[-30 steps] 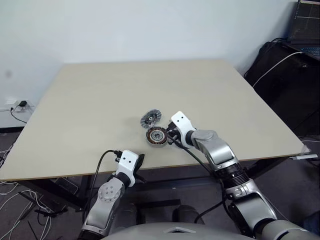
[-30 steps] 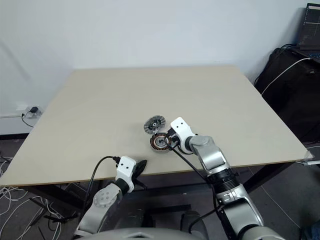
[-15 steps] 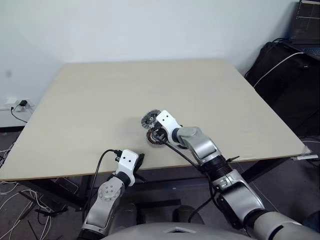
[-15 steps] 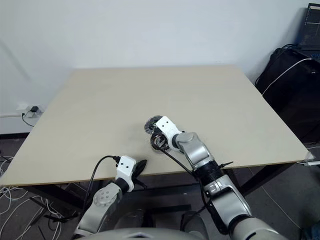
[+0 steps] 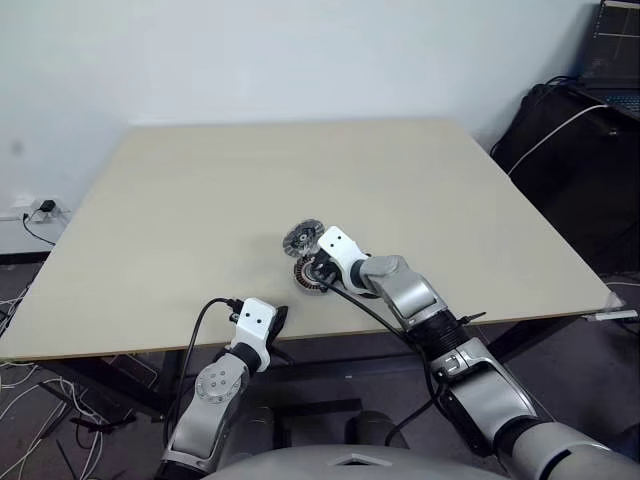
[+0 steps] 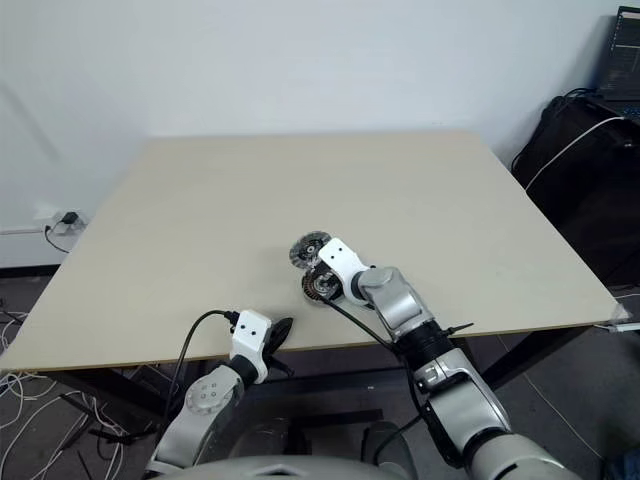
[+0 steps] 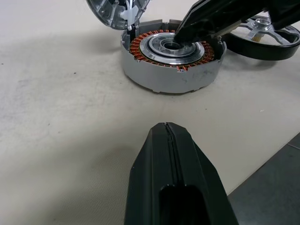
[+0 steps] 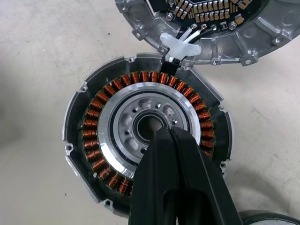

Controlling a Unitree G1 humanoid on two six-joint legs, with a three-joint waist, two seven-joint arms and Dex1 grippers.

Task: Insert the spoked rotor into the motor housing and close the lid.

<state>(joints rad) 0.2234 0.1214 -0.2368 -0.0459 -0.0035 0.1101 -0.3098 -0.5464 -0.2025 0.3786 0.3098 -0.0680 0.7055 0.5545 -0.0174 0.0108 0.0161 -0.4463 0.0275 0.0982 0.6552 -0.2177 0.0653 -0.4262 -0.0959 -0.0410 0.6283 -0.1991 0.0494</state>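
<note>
The motor housing (image 8: 92, 136), a grey cup with copper windings round a pale centre, lies near the table's front edge (image 5: 303, 283). Leaning on its far side is the lid (image 5: 299, 238), inner face showing (image 8: 220, 33). The spoked rotor (image 7: 262, 41) lies flat just right of the housing, behind my right arm in the head views. My right gripper (image 8: 164, 133) is shut and empty, its tips over the housing's centre hole (image 5: 313, 271). My left gripper (image 7: 166, 130) is shut and empty at the table's near edge (image 5: 282, 320), a short way before the housing.
The beige table (image 5: 250, 170) spreads wide behind and to both sides of the parts. A black bag with cables (image 5: 570, 140) and a laptop (image 5: 612, 50) stand off the table's right side. A power socket sits low on the wall at the left.
My right gripper has swung left from beside the housing's right rim to over its centre. The left gripper and the parts have stayed put.
</note>
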